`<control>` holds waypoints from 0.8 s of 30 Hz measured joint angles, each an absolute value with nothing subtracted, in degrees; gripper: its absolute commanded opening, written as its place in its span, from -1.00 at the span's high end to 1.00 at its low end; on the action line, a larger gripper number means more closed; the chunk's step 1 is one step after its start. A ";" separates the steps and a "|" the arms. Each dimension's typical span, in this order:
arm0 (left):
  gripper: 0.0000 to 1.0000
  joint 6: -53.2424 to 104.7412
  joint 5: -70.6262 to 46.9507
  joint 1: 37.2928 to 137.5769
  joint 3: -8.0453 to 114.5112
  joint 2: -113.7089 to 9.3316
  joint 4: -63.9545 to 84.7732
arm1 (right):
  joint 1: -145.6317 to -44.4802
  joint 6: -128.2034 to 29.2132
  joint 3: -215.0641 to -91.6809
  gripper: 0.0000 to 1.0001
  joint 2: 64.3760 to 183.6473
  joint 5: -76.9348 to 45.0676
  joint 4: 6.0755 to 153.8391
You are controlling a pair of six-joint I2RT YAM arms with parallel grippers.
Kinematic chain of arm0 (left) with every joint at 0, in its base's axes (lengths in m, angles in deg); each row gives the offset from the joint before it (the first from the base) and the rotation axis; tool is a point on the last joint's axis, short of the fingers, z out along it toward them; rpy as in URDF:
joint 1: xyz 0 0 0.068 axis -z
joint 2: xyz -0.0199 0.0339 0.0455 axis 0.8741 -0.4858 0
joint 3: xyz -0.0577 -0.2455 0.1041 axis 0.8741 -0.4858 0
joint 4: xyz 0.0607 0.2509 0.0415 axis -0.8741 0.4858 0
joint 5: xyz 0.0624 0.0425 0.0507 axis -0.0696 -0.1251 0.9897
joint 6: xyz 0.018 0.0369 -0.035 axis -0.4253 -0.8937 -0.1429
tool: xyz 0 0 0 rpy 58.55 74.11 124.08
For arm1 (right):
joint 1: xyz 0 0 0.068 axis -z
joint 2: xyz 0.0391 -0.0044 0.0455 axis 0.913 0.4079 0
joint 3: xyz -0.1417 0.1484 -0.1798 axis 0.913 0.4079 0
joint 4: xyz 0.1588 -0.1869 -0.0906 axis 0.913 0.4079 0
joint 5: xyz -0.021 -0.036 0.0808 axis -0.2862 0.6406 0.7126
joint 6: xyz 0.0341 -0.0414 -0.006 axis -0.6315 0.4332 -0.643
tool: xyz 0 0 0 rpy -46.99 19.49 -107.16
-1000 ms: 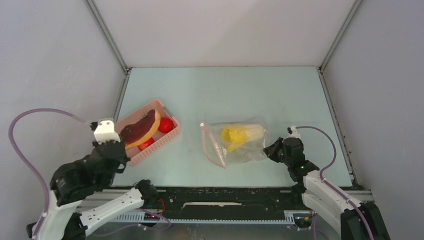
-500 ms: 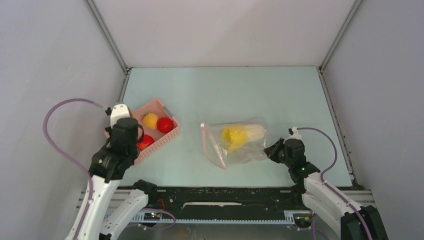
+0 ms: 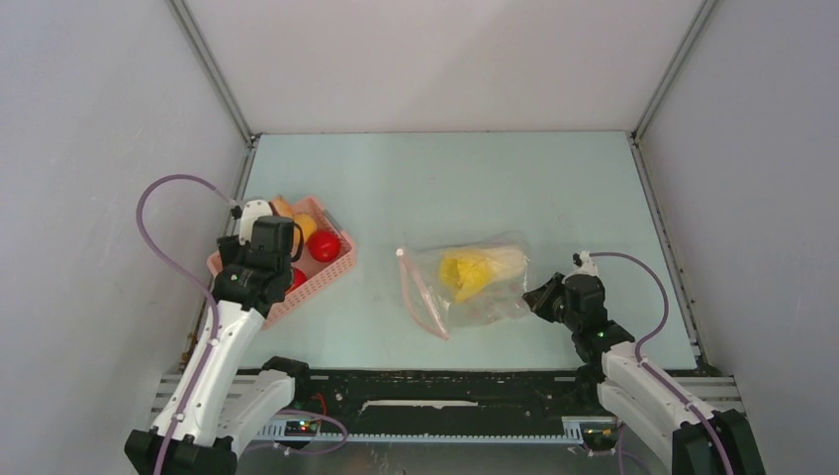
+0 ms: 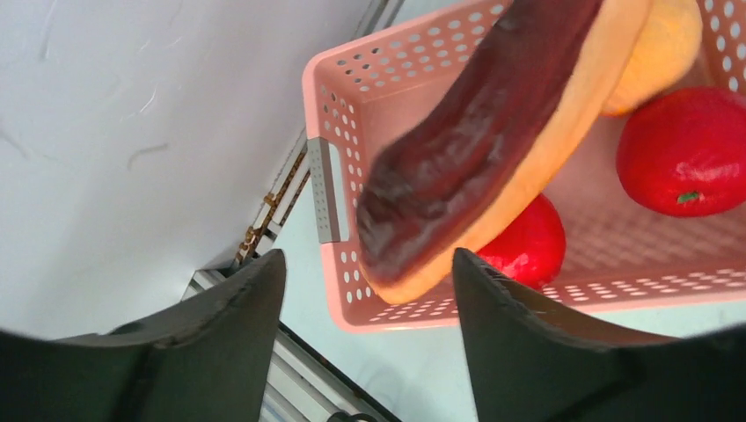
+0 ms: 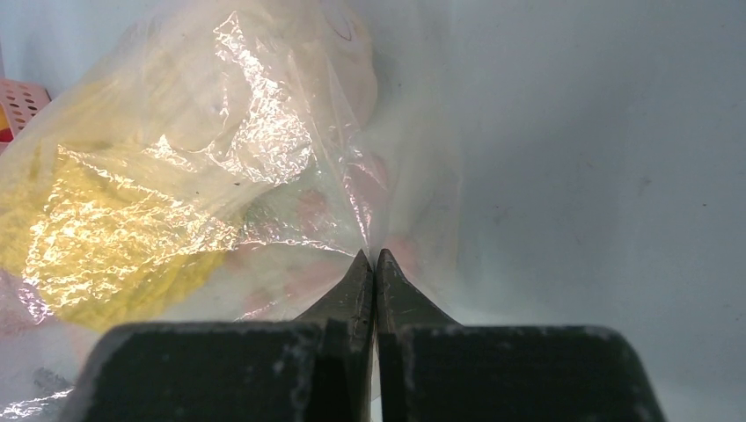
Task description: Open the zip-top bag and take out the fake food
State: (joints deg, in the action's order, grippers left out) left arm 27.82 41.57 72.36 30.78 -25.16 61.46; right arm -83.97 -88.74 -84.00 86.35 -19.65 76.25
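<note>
Left hand: poised over the pink slatted basket, fingers spread wide and nothing between them.
Right hand: down low at the right edge of the zip-top bag, fingertips pressed tight together, nipping a fold of the clear film.
Zip-top bag: flat on the table, right of centre and well apart from the basket; its pink zip strip runs down the end nearer the basket.
Inside the bag: a larger yellow piece shows through the crinkled plastic, with a paler patch beside it on the right.
Basket: sits at the left of the table, near the side wall.
Long orange-and-brown toy piece: slanted across the basket, its lower end inside the rim; it is slightly blurred, and whether it rests there cannot be told.
Red round fruits: one by the basket's right corner, a second tucked under the long piece.
Orange-yellow round fruit: at the far side of the basket, touching the long piece.
</note>
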 measured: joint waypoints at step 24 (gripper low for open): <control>-0.61 47.51 5.18 88.90 22.23 -14.82 50.86 | -85.06 -85.51 -87.13 0.89 85.50 -17.71 82.41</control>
State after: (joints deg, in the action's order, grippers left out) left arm 47.51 5.18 88.90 22.23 -14.82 50.86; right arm -85.06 -85.51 -87.13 85.50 -17.71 82.41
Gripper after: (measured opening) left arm 0.847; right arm 0.052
